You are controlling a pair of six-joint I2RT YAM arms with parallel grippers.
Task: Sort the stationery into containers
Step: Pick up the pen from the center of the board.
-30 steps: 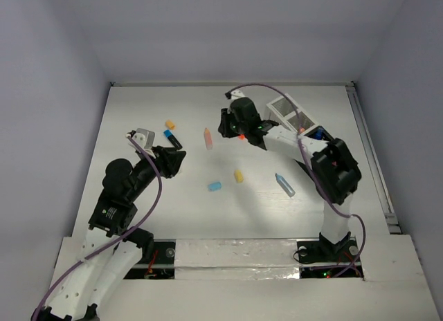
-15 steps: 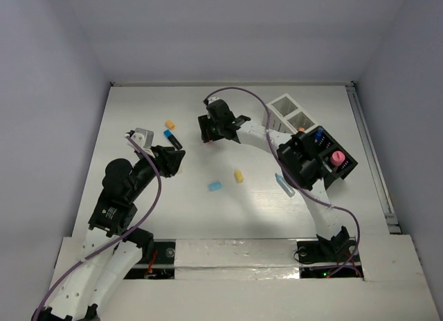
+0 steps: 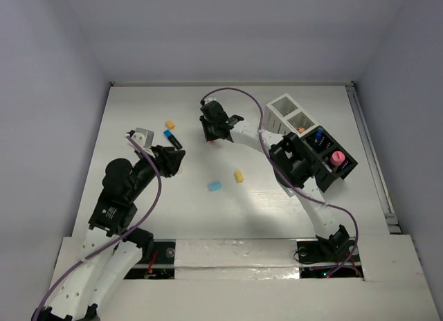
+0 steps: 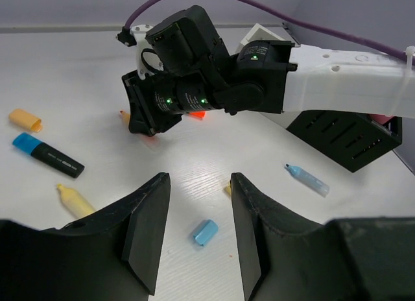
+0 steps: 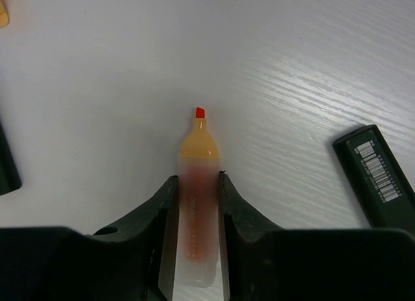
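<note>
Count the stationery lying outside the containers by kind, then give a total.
Markers: 5 (2 black markers, yellow marker, pale blue marker, peach marker)
Small pieces: 3 (orange piece, yellow piece, blue block)
Total: 8

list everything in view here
containers: 1 row, white and black, right
pink cylinder: 1, pink, in black container
peach marker: 1, peach, in right gripper
black marker: 1, blue cap, left
black marker: 1, red end, under right arm
orange piece: 1, orange, behind black marker
yellow marker: 1, yellow, near left gripper
pale blue marker: 1, pale blue, by containers
blue piece: 1, blue, centre
yellow piece: 1, yellow, centre
left gripper: 1, black, open
right gripper: 1, black, gripping peach marker
</note>
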